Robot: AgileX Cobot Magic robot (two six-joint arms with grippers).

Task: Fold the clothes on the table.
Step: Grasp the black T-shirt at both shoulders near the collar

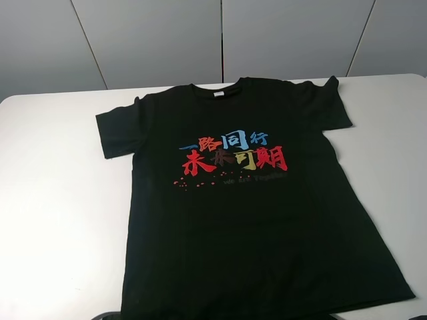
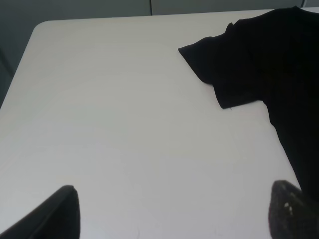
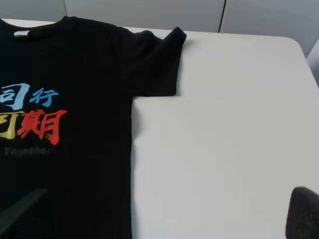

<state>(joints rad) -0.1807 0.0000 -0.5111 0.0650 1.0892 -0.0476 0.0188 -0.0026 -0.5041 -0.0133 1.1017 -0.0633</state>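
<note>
A black T-shirt [image 1: 247,200] with blue, red and yellow printed characters lies spread flat, face up, on the white table [image 1: 53,200], collar at the far side. Its hem hangs near the table's front edge. In the left wrist view my left gripper [image 2: 172,219] is open and empty above bare table, beside the shirt's left sleeve [image 2: 224,64]. In the right wrist view my right gripper [image 3: 162,214] is open and empty above the shirt's right side [image 3: 75,164], below the right sleeve [image 3: 154,64]. Neither gripper touches the cloth.
The white table has bare surface on both sides of the shirt [image 1: 393,153]. Grey wall panels [image 1: 220,40] stand behind the far edge. The table's left corner shows in the left wrist view [image 2: 40,30].
</note>
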